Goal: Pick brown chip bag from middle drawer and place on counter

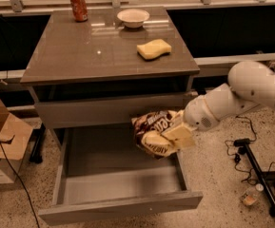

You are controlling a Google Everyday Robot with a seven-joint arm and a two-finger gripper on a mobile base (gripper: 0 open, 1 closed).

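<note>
— We are looking at the counter (pixel 80 56), with open surface showing across its front and left. Under it the middle drawer (pixel 120 208) is standing pulled out.
— We are seeing the brown chip bag (pixel 151 125) hanging over the drawer's right rear, below the counter edge, with the gripper (pixel 169 139) clenching it.
— A yellow sponge (pixel 153 49) is sitting near the right edge.

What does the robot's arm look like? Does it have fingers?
The arm is smooth, white and chubby, like fat rounded tubes joined together. Its round wrist has a little patch of dots. The gripper, above the open middle drawer, has flat, pale cream fingers.
</note>
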